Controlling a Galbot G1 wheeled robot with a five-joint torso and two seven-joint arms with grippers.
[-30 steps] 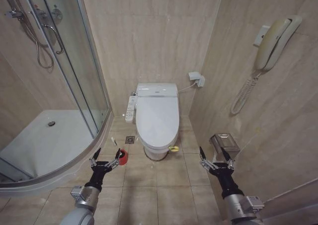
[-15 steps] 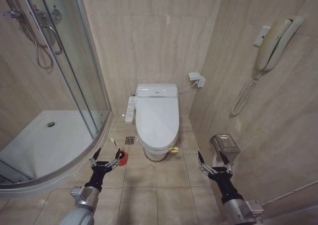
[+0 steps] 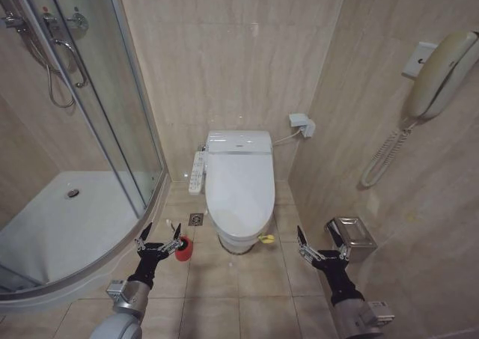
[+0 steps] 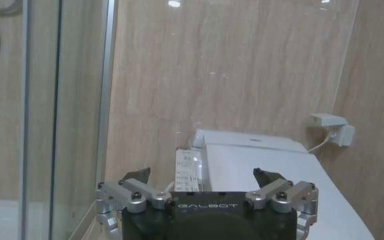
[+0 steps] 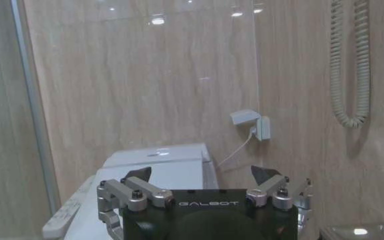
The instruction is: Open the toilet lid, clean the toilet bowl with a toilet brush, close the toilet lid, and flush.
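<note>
The white toilet lid [image 3: 238, 188] lies shut over the toilet bowl [image 3: 238, 242], with a yellow-green strap [image 3: 266, 239] on the floor by the front right of the toilet base. The lid also shows in the left wrist view [image 4: 272, 170] and the right wrist view [image 5: 158, 170]. A red cup holder [image 3: 183, 249] with the toilet brush [image 3: 179, 230] stands on the floor left of the bowl. My left gripper [image 3: 158, 242] is open just left of the holder. My right gripper [image 3: 320, 243] is open, right of the bowl near the wall. Open fingers show in both wrist views: left gripper [image 4: 203, 175], right gripper [image 5: 202, 174].
A glass shower enclosure [image 3: 97, 129] with a curved base fills the left. A control strip [image 3: 197, 173] hangs beside the toilet. On the right wall are a phone [image 3: 441, 73] and a metal paper holder [image 3: 352, 236]. A floor drain [image 3: 196, 219] lies left of the bowl.
The whole head view has shifted: the toilet and walls appear closer and lower, so the camera moved forward. Both grippers stay open in the same pose.
</note>
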